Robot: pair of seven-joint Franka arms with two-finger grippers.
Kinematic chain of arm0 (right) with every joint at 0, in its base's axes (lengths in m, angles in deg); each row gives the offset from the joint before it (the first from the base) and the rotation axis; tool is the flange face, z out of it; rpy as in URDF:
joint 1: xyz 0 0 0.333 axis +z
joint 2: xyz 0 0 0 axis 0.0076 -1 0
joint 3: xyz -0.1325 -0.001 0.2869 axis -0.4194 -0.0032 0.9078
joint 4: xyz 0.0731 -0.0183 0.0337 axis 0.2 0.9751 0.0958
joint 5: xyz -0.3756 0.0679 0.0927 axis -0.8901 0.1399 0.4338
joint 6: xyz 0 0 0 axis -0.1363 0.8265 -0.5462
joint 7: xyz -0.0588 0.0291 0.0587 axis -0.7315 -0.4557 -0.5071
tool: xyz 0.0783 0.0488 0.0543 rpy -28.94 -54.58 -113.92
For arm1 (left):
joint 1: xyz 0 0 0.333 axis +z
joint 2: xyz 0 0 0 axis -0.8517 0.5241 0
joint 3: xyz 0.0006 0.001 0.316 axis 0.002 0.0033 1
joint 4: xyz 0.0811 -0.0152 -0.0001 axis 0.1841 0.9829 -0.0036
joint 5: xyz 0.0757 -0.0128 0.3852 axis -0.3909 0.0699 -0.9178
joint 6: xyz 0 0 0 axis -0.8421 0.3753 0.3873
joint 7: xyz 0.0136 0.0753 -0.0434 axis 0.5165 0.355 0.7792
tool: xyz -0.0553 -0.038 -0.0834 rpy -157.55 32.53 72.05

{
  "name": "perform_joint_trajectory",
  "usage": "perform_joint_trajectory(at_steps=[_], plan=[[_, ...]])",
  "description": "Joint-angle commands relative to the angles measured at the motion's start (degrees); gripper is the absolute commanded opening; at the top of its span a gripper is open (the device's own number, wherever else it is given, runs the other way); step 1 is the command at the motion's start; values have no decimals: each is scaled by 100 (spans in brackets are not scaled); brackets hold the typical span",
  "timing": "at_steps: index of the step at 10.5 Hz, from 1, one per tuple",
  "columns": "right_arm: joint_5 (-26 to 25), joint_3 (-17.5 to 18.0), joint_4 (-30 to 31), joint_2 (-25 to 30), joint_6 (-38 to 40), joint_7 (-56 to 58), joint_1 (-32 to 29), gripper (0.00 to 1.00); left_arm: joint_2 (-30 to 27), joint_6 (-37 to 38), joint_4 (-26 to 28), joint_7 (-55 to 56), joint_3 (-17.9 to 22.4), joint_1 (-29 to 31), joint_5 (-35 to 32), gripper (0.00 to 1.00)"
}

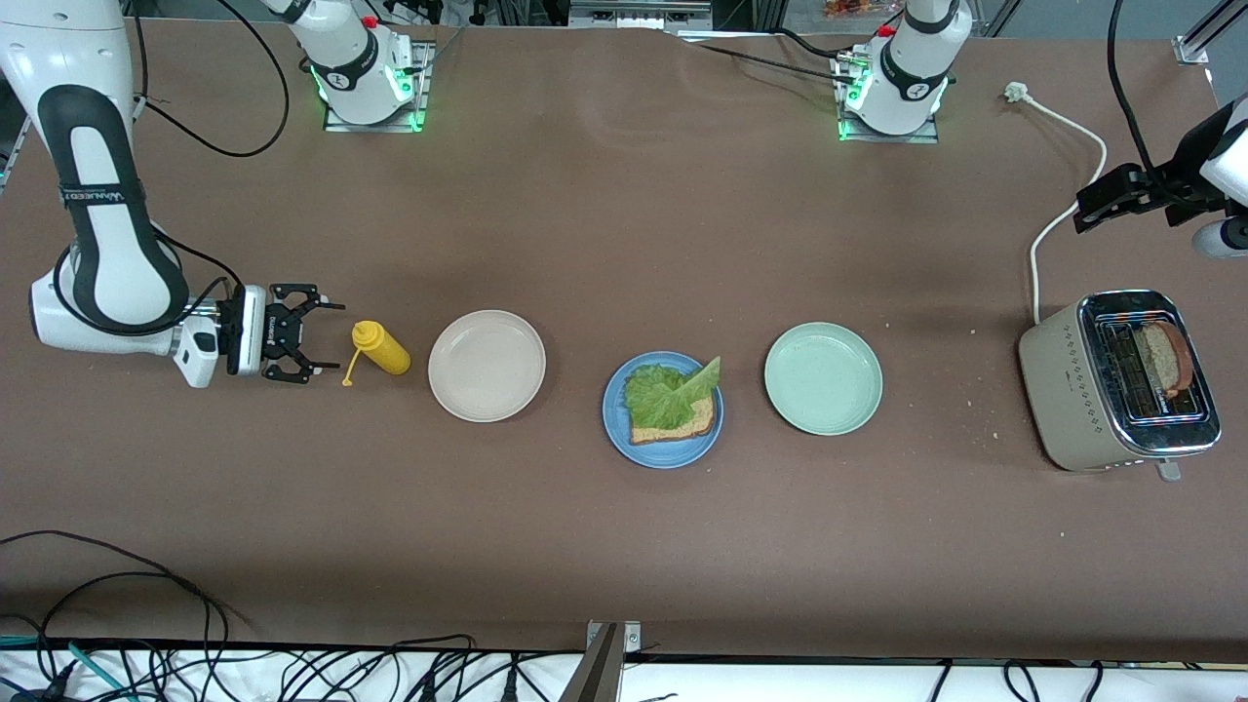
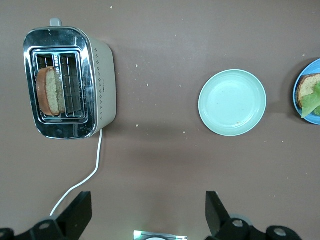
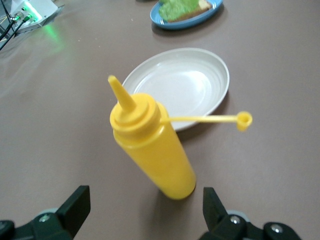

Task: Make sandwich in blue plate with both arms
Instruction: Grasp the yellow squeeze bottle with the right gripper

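Two open end effectors, right end effector point(image 1: 314, 343) beside yellow bottle point(image 1: 382, 349), left end effector point(image 1: 1102, 207) above brown table point(image 1: 624, 546)

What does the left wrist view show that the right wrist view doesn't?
Only the left wrist view shows the toaster with a bread slice in one slot, its white cord, and the pale green plate. Only the right wrist view shows the yellow squeeze bottle, uncapped, and the beige plate. Both show the blue plate with bread and lettuce, and their own open hand.
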State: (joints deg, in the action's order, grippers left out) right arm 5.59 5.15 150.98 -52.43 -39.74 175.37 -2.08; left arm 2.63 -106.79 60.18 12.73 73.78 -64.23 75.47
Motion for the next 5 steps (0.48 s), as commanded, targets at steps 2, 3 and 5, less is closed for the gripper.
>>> perform_joint_trajectory(at_steps=[2, 3, 5], plan=[[809, 67, -21, -224, 412, 1499, -65, 100, 67, 76, -158, 40, -12, 4, -125, 100], [960, 67, -12, -251, 412, 1721, -56, 100, 67, 76, -158, 40, -12, 4, -125, 100], [987, 76, -21, -313, 421, 1759, -38, 100, 67, 76, -158, 40, -12, -5, -125, 100]])
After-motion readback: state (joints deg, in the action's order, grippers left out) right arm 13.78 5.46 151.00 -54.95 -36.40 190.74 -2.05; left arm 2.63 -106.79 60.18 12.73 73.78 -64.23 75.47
